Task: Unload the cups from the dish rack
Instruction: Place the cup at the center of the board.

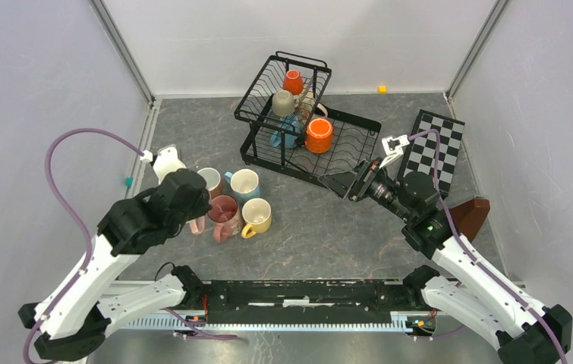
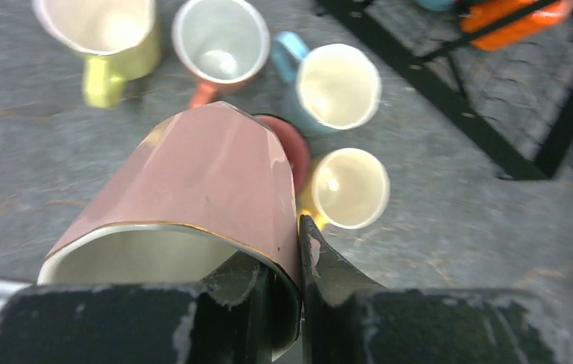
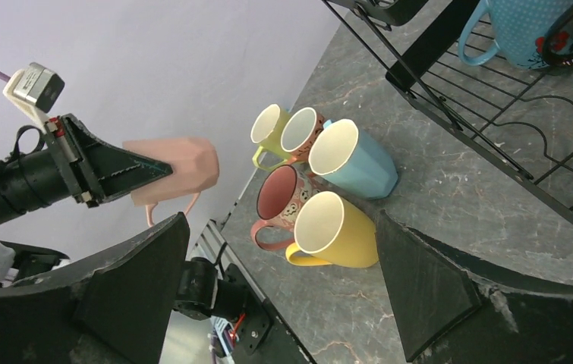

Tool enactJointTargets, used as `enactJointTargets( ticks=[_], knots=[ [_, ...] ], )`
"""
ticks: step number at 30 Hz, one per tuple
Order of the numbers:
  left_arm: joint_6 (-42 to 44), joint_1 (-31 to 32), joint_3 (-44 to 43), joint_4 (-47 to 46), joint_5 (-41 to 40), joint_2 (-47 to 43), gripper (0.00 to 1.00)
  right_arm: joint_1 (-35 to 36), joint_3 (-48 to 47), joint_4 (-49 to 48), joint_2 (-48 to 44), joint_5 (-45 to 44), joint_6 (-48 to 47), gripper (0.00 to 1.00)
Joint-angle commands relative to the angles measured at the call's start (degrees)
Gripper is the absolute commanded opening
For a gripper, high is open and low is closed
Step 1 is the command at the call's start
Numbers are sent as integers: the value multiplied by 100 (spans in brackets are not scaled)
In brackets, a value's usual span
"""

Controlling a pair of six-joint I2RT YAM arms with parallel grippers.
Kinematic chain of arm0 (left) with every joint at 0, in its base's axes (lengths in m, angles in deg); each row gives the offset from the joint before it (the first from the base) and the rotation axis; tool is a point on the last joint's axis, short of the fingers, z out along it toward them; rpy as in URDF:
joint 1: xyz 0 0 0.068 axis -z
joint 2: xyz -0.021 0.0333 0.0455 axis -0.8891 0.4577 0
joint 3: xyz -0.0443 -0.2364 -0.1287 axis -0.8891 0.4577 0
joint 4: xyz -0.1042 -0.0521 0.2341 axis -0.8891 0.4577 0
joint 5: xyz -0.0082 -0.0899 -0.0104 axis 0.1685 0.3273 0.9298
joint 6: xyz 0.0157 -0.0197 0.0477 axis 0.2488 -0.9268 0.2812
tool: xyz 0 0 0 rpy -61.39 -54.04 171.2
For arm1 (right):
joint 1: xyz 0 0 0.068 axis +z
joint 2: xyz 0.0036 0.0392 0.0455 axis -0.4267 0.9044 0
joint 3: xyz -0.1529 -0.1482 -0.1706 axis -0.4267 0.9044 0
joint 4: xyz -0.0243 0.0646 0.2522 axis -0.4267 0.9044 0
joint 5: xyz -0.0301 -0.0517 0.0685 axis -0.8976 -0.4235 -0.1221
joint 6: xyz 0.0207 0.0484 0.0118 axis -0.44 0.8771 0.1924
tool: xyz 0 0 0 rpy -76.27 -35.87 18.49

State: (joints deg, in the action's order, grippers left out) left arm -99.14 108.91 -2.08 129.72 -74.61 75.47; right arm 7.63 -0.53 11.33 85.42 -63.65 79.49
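My left gripper (image 2: 299,254) is shut on the rim of a pale pink faceted cup (image 2: 199,178), one finger inside and one outside. It holds the cup tilted in the air above several cups standing on the table: yellow-green (image 2: 108,38), orange (image 2: 221,42), light blue (image 2: 336,83), dark pink (image 2: 289,144), yellow (image 2: 351,189). The black wire dish rack (image 1: 268,83) holds a small orange cup (image 1: 293,81), a beige cup (image 1: 283,102), a blue cup (image 1: 287,135) and an orange cup (image 1: 319,135). My right gripper (image 1: 351,178) stands open and empty at the rack's near edge.
A black-and-white checkered board (image 1: 439,148) lies right of the rack, with a brown object (image 1: 471,216) nearer to me beside the right arm. A small yellow cube (image 1: 382,89) sits by the back wall. Walls close in the left, back and right sides.
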Motion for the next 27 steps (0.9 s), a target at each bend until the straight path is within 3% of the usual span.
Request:
enactJointTargets(
  ticks=[1,6,11,17,27],
  knots=[
    [-176,-502,-402,657,-717,379,2,-12,-314,85,-129,36,-294,98],
    [799,-2252,246,-131,704,357,2,-17,-304,79,-156,118,-334,98],
    [1172,-3336,866,-686,1495,576,2,-12,-391,240,-219,113,-492,98],
    [1090,-3978,1626,-1373,2045,891,2,-11,-443,393,-317,73,-624,98],
    [798,-4241,2315,-2229,2202,1275,2,-10,-439,466,-333,109,-712,98]
  ],
)
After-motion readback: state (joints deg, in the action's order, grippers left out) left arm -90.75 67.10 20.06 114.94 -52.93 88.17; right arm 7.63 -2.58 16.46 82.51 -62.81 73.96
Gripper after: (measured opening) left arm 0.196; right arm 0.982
